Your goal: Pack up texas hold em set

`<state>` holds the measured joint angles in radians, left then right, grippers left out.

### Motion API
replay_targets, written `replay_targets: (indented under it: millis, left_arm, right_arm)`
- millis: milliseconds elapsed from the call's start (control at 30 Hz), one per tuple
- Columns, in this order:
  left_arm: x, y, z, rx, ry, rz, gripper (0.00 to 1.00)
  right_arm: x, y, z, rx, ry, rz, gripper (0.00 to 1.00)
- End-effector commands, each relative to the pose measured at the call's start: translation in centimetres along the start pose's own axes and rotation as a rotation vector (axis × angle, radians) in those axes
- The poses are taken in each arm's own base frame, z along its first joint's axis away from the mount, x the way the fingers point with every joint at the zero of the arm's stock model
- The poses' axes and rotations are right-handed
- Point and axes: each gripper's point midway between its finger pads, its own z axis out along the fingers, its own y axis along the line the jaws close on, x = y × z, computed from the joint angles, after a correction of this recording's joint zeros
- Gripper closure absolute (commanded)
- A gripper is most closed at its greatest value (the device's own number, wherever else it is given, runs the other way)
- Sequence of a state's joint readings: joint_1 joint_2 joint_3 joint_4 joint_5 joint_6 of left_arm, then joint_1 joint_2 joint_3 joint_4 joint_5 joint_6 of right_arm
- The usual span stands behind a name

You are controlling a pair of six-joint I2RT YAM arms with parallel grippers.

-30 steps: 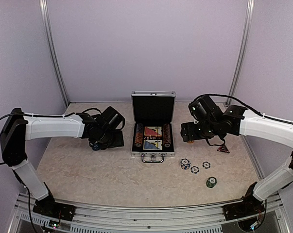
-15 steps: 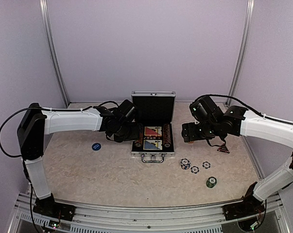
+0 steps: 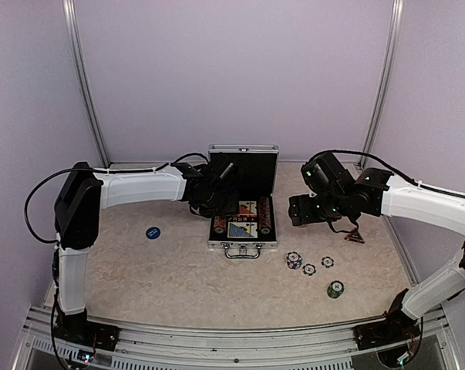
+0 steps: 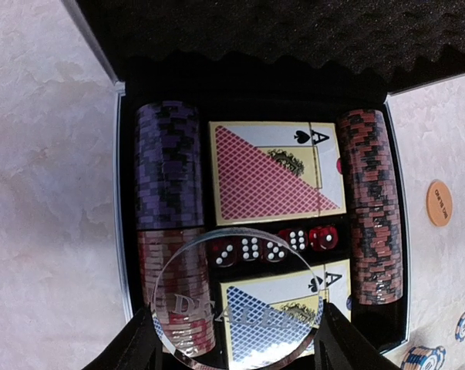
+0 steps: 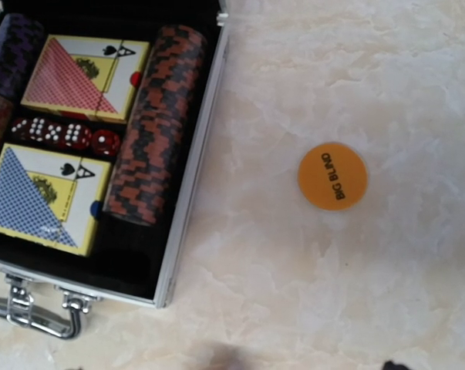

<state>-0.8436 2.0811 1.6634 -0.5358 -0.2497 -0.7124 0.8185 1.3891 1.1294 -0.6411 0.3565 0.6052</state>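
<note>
Case (image 3: pixel 244 245) open mid-table, lid up on far side. Left gripper (image 4: pixel 238 335) clamps clear dealer disc (image 4: pixel 238 297) over case. Inside: 2 decks (image 4: pixel 274 173), 5 red dice (image 4: pixel 274 245) in row between them, chip rows (image 4: pixel 371 200) along left and right sides. Right gripper (image 3: pixel 298 210) hovers right of case; open or closed, cannot tell. Orange disc (image 5: pixel 332 175) on table right of case. Blue disc (image 3: pixel 152 232) on table left of case. Loose chips (image 3: pixel 309 269) near right.
</note>
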Motion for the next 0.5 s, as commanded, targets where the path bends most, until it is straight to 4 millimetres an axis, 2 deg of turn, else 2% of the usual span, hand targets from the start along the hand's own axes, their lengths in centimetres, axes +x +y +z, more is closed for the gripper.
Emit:
replay_targets:
  millis: [0,467]
  left_arm:
    - [-0.9,-1.2,0.8,-0.009,-0.036,0.049,0.54]
    - [-2.1,-3.0,3.9,-0.045,-0.094,0.116,0.54]
  right_arm:
    - [0.0,-0.6,-0.6,0.012,-0.011,0.016,0.18]
    - [0.4,-1.0,-0.8,0.022,-0.006,0.020,0.18]
